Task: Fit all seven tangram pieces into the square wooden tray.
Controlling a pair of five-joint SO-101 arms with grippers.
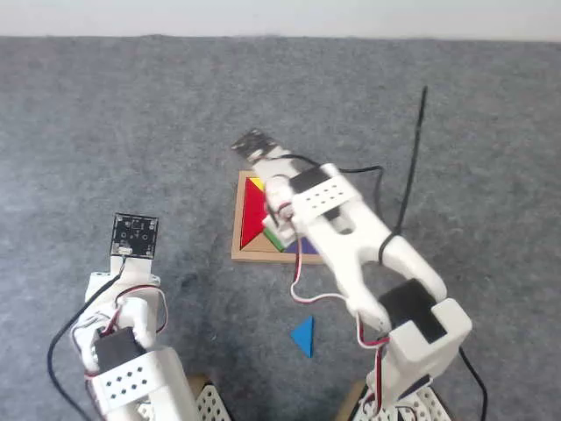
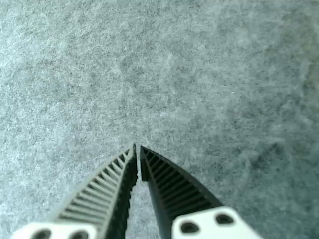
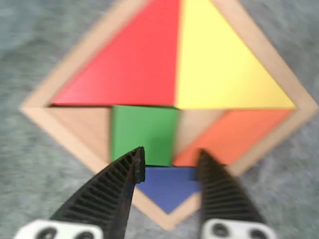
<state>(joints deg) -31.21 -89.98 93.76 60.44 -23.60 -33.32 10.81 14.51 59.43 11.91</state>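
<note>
Grey, fuzzy felt covers the whole table, with a pale wall strip along its far edge. Over the middle of it the right gripper (image 3: 169, 157) hangs with its ribbed black fingers (image 3: 122, 181) spread moderately wide, holding nothing. Its tips sit above one corner of the square wooden tray (image 3: 82, 127).

Directly under the gap between the tips lies a dark blue triangle (image 3: 167, 186), tucked into that tray corner. Just beyond it a green square (image 3: 144, 134) sits flat, with an orange piece (image 3: 229, 134) close beside it and a sliver of bare wood between them. Another triangular patch of bare wood shows on the green square's other side. Beyond these, a large red triangle (image 3: 129, 59) and a large yellow triangle (image 3: 219, 69) fill half the tray, meeting along one straight edge. All the pieces are smooth and flat, and the tray has a raised light wooden rim.

Nearer than the tray, on the felt beside the right arm's base, lies a loose light blue triangle (image 1: 302, 336), well apart from the tray.

At the near left, the left gripper (image 2: 138, 148) points at bare felt, its ribbed tips closed together and holding nothing.
</note>
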